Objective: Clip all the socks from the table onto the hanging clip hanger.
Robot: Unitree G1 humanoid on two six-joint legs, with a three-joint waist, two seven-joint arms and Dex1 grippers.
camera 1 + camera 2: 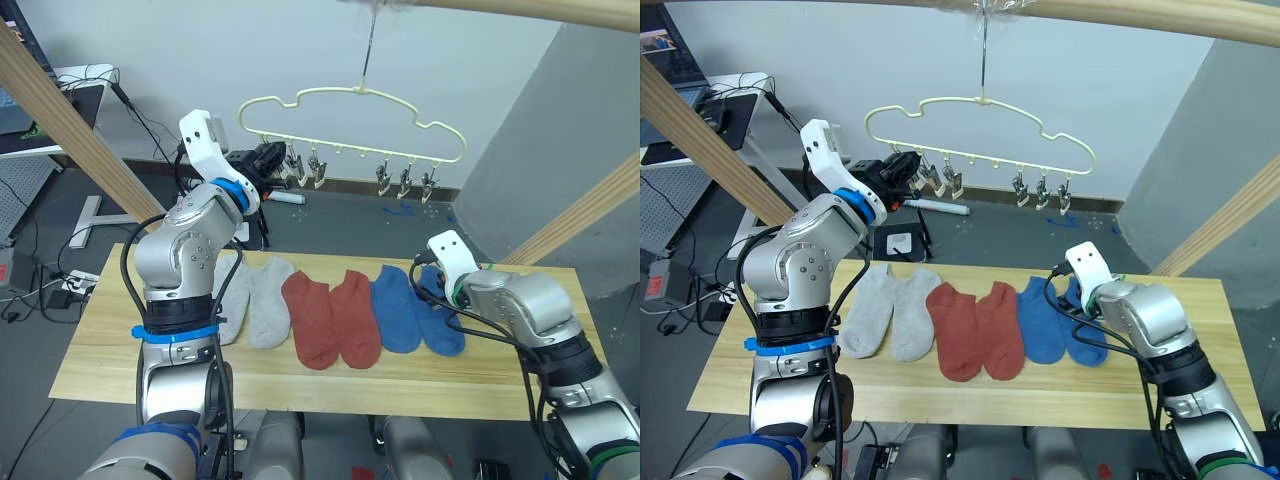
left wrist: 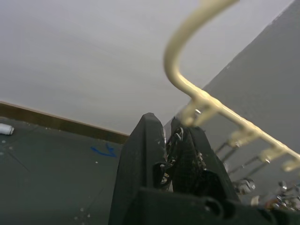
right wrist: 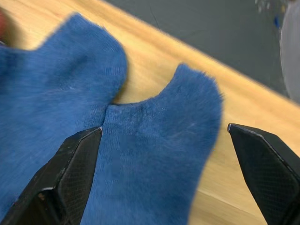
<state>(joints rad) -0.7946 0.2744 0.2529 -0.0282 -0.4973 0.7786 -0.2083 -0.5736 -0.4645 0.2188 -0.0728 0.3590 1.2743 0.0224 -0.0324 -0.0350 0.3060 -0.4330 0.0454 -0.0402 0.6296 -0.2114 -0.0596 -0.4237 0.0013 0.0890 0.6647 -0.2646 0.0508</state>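
Observation:
Six socks lie in a row on the table [image 1: 300, 385]: two light grey [image 1: 250, 300], two rust red [image 1: 333, 320] and two blue [image 1: 415, 312]. Above and behind them the pale-yellow clip hanger [image 1: 350, 95] hangs from a pole by its hook, its metal clips [image 1: 405, 182] bare. My left gripper [image 1: 272, 160] is raised at the hanger's leftmost clip, and in the left wrist view its fingers [image 2: 150, 140] are shut on that clip. My right gripper [image 3: 165, 127] is open, low over the cuff of the rightmost blue sock [image 3: 154, 154].
Slanted wooden poles [image 1: 70, 130] [image 1: 590, 205] flank the table and a third pole [image 1: 560, 10] runs overhead. A desk with cables [image 1: 60, 100] stands at the back left. A white marker [image 1: 285, 197] lies on the floor behind the table.

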